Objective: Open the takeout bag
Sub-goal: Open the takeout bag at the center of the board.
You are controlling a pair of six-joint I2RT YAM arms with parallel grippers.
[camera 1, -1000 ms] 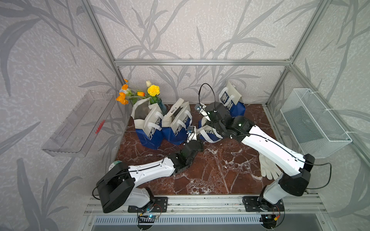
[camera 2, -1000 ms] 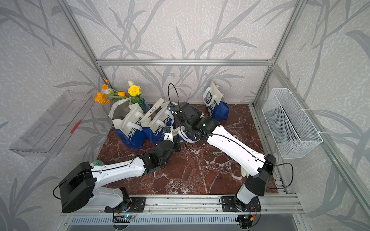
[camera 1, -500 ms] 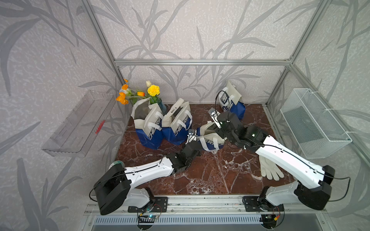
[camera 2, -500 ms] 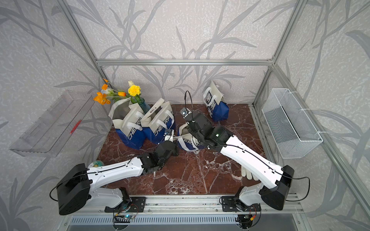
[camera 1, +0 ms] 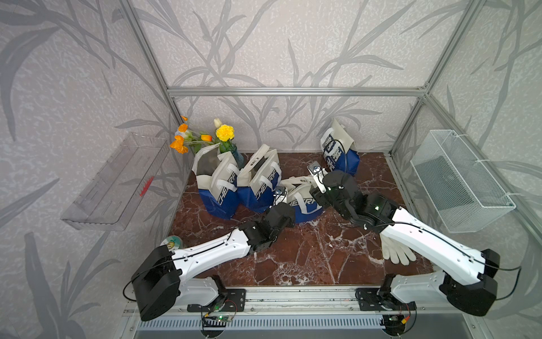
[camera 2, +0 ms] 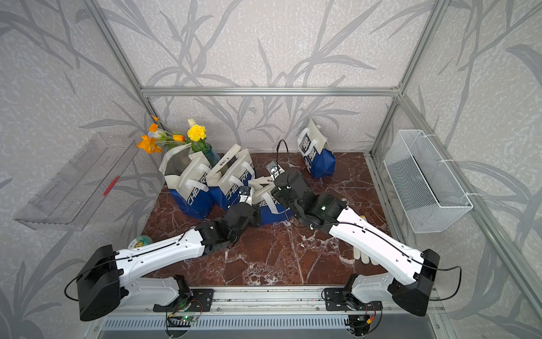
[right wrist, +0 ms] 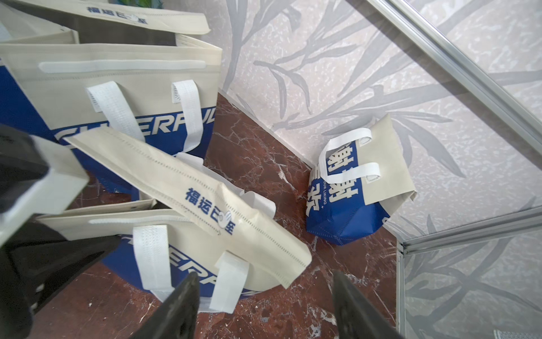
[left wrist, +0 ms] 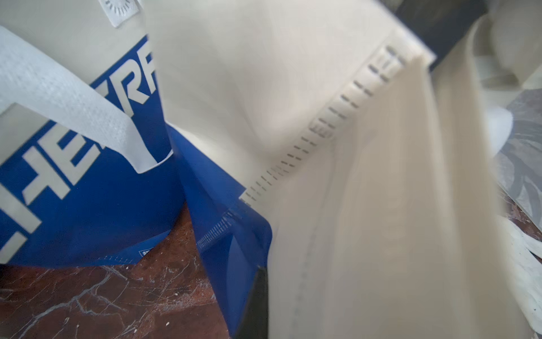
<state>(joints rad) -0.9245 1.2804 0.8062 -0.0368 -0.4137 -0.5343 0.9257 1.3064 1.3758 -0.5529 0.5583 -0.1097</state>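
My L arm (camera 1: 211,255) & R arm (camera 1: 425,243): white shells, blk joints/bases, thin blk cables (camera 1: 445,239) along links; green LED (camera 1: 376,207) on R.

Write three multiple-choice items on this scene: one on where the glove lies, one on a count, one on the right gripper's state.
1. Where is the white glove?
A. in the wire basket
B. on the clear shelf
C. on the marble tabletop

2. How many blue-and-cream bags are there?
A. two
B. four
C. six

3. How does the right gripper stand?
A. open, nothing gripped
B. shut on a bag handle
C. shut on the glove

Key:
1 C: a top view shows the glove lying flat on the marble.
2 B: there are two upright bags side by side, the middle bag and the back-wall bag.
3 A: the right wrist view shows its fingers apart with nothing between them.
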